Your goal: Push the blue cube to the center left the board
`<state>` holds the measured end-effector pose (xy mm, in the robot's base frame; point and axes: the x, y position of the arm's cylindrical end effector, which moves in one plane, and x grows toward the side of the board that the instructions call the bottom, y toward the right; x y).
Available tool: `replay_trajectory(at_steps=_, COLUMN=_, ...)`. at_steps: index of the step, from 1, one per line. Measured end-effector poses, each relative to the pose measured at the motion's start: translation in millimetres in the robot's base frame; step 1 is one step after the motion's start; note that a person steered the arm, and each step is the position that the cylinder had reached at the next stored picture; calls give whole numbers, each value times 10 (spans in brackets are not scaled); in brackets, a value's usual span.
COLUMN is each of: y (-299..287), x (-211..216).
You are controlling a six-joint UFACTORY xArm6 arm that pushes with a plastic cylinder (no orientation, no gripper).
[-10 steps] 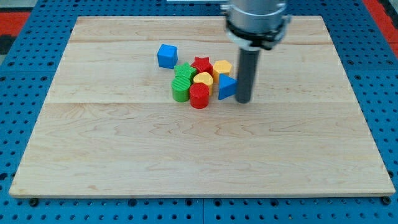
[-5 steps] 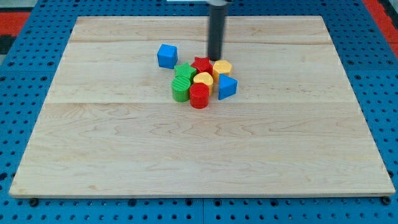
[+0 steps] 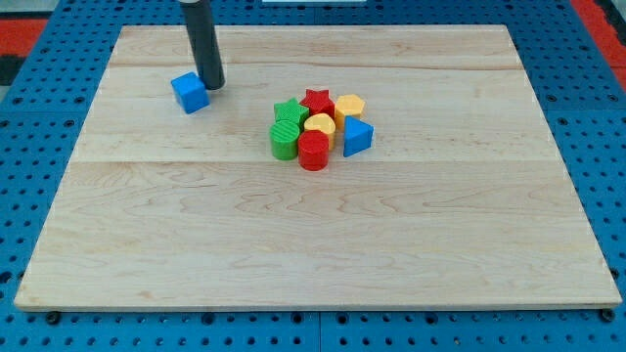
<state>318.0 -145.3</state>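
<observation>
Camera view, my tip [image 3: 213, 86] touching blue cube [image 3: 190, 93]

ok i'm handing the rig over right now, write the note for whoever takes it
My tip is down on the board, touching or nearly touching the blue cube on its upper right side.
The blue cube sits in the board's upper left area, apart from the cluster near the middle: green star, red star, two yellow blocks, green cylinder, red cylinder, blue triangle block.
Done: cube is clear of the cluster and well to the view's left.
Left: nudge it toward the view's bottom to reach centre left of the wooden board.
</observation>
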Motion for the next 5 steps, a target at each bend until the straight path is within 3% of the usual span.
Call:
replay_trajectory(at_steps=2, y=-592, x=53)
replay_trajectory(at_steps=5, y=-838, x=781)
